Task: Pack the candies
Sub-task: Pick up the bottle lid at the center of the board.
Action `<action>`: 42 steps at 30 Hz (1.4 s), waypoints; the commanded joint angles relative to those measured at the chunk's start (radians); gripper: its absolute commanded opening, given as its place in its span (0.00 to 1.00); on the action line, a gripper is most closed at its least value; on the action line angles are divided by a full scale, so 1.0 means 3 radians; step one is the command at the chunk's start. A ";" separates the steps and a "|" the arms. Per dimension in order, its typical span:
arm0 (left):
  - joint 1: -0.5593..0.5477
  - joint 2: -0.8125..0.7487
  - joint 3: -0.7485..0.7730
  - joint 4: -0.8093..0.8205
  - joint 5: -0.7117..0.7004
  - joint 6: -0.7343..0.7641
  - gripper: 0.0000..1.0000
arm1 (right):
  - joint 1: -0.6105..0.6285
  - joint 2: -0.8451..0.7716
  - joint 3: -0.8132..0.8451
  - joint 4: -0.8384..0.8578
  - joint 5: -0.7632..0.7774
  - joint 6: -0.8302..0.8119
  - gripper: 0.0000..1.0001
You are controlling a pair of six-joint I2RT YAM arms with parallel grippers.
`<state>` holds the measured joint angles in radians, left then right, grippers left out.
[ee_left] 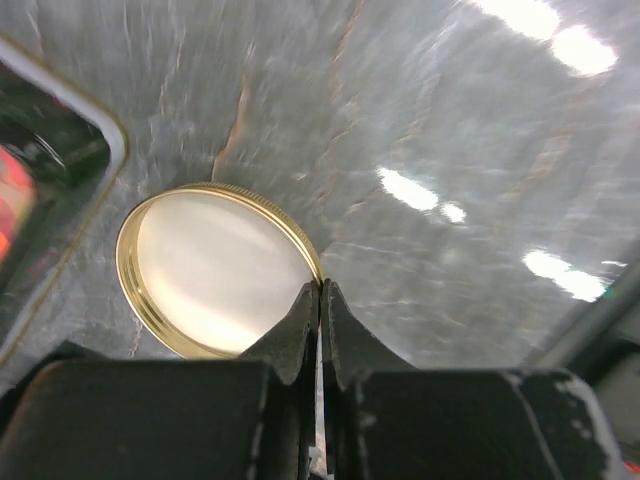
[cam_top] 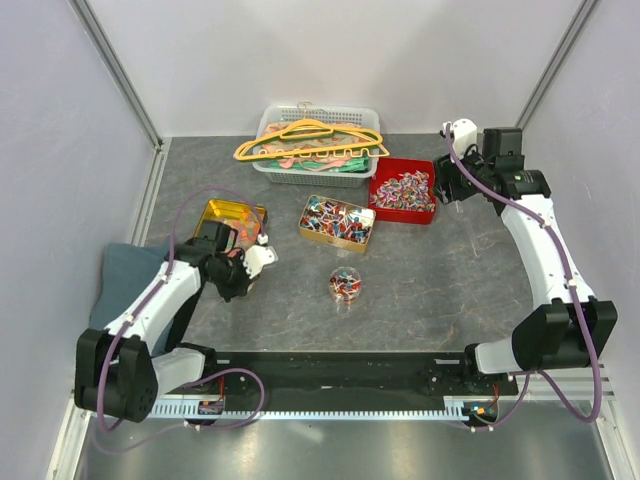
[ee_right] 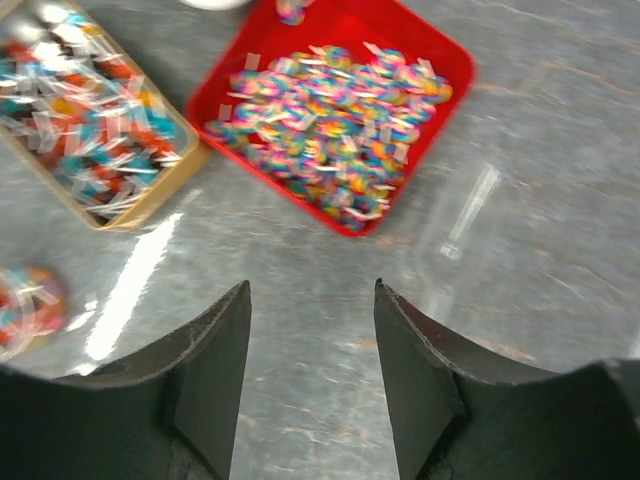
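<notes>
Left wrist view: pinching a lid for the jar

Shows the left gripper [ee_left: 320, 290] shut tight on the rim of a round gold-edged metal lid [ee_left: 220, 270], gripped by its edge probably so as to hand it over for a jar. Finds the right gripper [ee_right: 312, 290] partway spread and holding nothing, hovering near a square red plastic tray [cam_top: 395, 166], likely on its way to take the lid from the left gripper. Places the candies [ee_right: 330, 130] heaped in that tray, more in a rectangular gold tin [cam_top: 304, 215] beside it and in a yellow tin by the left gripper, some inside a small clear round jar [cam_top: 345, 283] mid-table. Counts two grippers, one lid, one jar, three open candy containers; candies too many to tally
</notes>
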<state>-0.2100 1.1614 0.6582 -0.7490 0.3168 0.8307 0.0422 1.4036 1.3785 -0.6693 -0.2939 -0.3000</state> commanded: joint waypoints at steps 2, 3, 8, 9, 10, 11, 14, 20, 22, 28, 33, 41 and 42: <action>-0.0016 -0.0200 0.0795 -0.0749 0.0936 0.0176 0.02 | 0.0054 0.0127 0.0318 -0.0392 -0.0926 -0.0119 0.60; -0.0016 -0.0205 0.0903 -0.0836 0.1029 0.0176 0.02 | 0.0064 0.0183 0.0339 -0.0438 -0.1054 -0.0170 0.60; -0.0016 -0.0006 0.1711 -0.1036 0.1760 0.0095 0.02 | 0.0299 0.0240 0.0309 -0.0551 -0.1449 -0.0421 0.62; -0.0016 0.0136 0.1839 -0.1082 0.1878 0.0084 0.02 | 0.0350 0.0276 0.0319 -0.0551 -0.1459 -0.0421 0.62; -0.0011 0.0229 0.2068 -0.1174 0.2102 0.0074 0.02 | 0.0426 0.0296 0.0339 -0.0556 -0.1480 -0.0366 0.63; -0.0016 0.0305 0.2177 -0.1225 0.2220 0.0064 0.02 | 0.0452 0.0332 0.0415 -0.0576 -0.1535 -0.0340 0.63; -0.0016 0.0617 0.2560 -0.1409 0.2635 0.0054 0.02 | 0.0529 0.0445 0.0600 -0.0887 -0.2026 -0.0732 0.64; -0.0021 0.1399 0.3388 -0.2490 0.3274 0.0594 0.02 | 0.0810 0.0225 0.0478 -0.0684 -0.1960 -0.1366 0.69; -0.0026 0.1629 0.3634 -0.2627 0.3417 0.0587 0.02 | 0.0841 0.0138 0.0295 -0.0577 -0.2138 -0.1642 0.78; -0.0148 0.1825 0.3753 -0.2632 0.3469 0.0473 0.02 | 0.1097 -0.0261 -0.0050 0.0140 -0.1869 -0.2185 0.84; -0.0394 0.1881 0.3753 -0.2632 0.3377 0.0402 0.02 | 0.1250 0.0015 0.0324 0.0145 -0.1659 -0.2140 0.86; -0.0645 0.1896 0.3799 -0.2627 0.3244 0.0253 0.02 | 0.1700 0.0291 0.0723 -0.0253 -0.1204 -0.2512 0.85; -0.0650 0.1901 0.3804 -0.2632 0.3254 0.0238 0.02 | 0.1761 0.0286 0.0703 -0.0310 -0.1254 -0.2568 0.85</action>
<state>-0.4042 1.7271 1.7592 -1.3354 1.2831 0.9302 0.5182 1.4815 1.5494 -0.6968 -0.6834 -0.9649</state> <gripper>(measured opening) 0.025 0.854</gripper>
